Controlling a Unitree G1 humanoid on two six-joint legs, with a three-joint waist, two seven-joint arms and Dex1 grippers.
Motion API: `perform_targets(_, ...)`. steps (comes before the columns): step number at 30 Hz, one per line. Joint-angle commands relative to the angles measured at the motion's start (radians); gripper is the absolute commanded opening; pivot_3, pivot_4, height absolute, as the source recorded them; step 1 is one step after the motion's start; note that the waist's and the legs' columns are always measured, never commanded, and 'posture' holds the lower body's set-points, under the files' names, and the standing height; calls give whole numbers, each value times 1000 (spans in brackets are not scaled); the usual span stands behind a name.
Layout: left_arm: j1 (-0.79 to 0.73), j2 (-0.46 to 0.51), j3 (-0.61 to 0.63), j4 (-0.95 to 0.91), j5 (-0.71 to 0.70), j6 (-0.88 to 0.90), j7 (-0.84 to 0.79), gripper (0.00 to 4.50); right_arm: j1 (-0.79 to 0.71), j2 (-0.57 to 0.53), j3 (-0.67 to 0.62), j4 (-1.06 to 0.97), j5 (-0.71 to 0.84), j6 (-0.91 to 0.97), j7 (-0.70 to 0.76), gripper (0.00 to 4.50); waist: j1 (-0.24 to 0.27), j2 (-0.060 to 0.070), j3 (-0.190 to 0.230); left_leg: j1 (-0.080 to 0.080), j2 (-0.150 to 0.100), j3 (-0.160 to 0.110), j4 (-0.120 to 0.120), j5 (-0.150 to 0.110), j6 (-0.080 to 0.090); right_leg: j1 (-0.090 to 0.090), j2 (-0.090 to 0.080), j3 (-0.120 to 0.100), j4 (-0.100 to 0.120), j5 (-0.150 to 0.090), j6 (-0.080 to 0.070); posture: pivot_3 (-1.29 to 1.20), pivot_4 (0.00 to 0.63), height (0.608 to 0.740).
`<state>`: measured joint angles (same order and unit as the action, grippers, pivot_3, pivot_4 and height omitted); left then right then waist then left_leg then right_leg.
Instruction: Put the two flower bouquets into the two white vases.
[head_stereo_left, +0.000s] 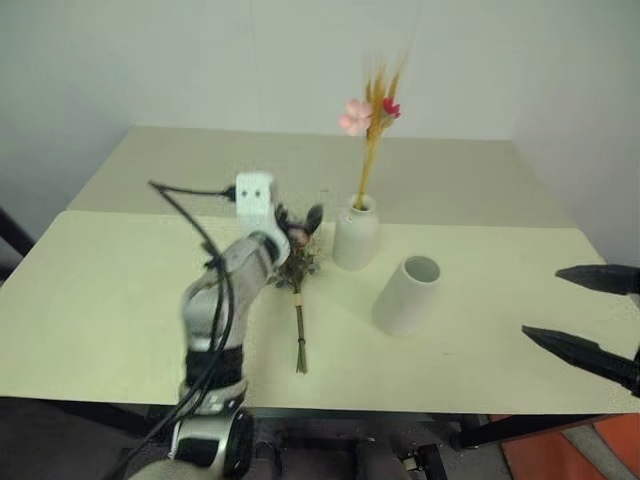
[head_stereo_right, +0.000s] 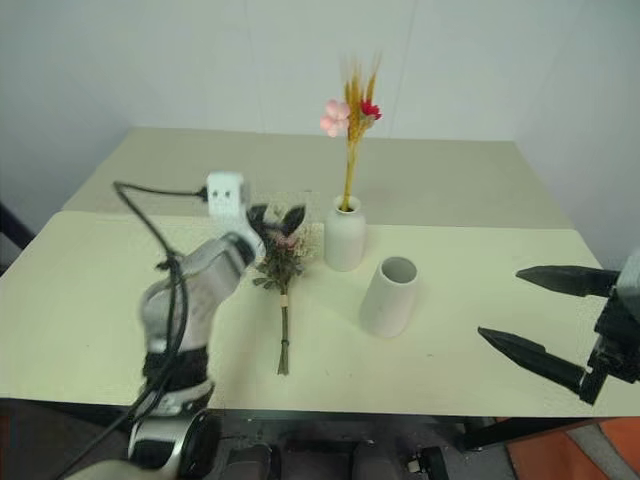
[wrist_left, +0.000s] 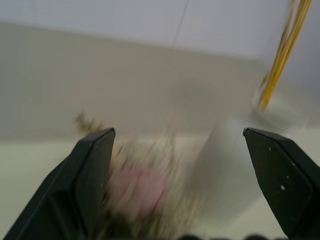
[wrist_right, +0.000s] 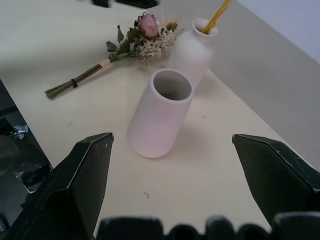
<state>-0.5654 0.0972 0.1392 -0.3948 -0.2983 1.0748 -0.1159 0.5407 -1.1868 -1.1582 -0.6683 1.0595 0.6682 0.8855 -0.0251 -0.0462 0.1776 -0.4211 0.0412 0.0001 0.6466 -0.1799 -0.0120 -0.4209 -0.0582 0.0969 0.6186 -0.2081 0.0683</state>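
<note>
Table (head_stereo_left: 120, 300): pale cream top; a seam crosses it side to side behind the vases, with a slightly darker panel beyond the seam.
Room: plain light wall behind the table; dark floor under the near edge; an orange patch on the floor past the near right corner.
Landmark: the narrow-neck vase (head_stereo_left: 356, 236), standing upright near the table's middle.
Count, vases: two, both matte white.
Count, bouquets: two.
Count, claws: two.
Left claw (head_stereo_right: 277, 217): released, fingers spread wide; it is left of the narrow-neck vase, directly over the blossom end of the bushy bouquet, grasping nothing.
Bushy bouquet (head_stereo_right: 283, 300): lying flat on the table, left of and nearer than the narrow-neck vase; flower head toward the vase, tied brown stems pointing at the near edge. In the right wrist view a pink rose and dry pale sprigs sit at its head.
Slim bouquet (head_stereo_left: 372, 130): standing in the narrow-neck vase, yellow stems rising straight up, pink and red blossoms at the top.
Wide-mouth vase (head_stereo_left: 407, 295): upright, empty, just right of and nearer than the narrow-neck vase; the two stand apart.
Right claw (head_stereo_left: 585, 315): released, fingers wide apart, empty; well right of both vases, over the table's right edge.
</note>
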Motion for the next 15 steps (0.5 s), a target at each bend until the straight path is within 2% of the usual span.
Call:
perform_targets(1, -11, -7, 70, -154, -68, 294, 18, 4469, -85, -40, 64, 91, -75, -15, 64, 4500, 11, 0, 0, 1, 0, 0, 2, 0, 0, 1, 0, -1, 1, -1, -2, 0, 150, 740)
perform_targets(3, 0, -14, 77, -181, -52, 410, 43, 4469, -121, -49, 86, 128, -119, -13, 106, 4500, 16, -1, 0, 0, -1, -1, 5, 0, 0, 2, -1, -1, 2, -4, -7, 0, 150, 740)
perform_targets(5, 19, -32, 68, -208, -31, 451, 70, 4469, -147, -53, 95, 156, -162, -9, 145, 4500, 15, -1, 0, -1, -2, -2, 8, 0, 0, 4, -1, -1, 2, -4, -6, 0, 150, 740)
perform_targets(8, -7, -135, 106, -188, -14, 532, 121, 4469, -174, -48, 98, 182, -214, 0, 186, 4500, 12, -1, -1, -2, -3, -3, 12, 0, 0, 6, -1, 0, 1, -4, -5, 0, 150, 740)
perform_targets(15, -85, -244, 145, -50, 0, 540, 161, 4469, -218, -13, 90, 162, -261, 56, 213, 4500, 11, -1, 0, -2, -3, -4, 12, 0, 1, 5, -1, 0, 0, -4, -5, 0, 150, 740)
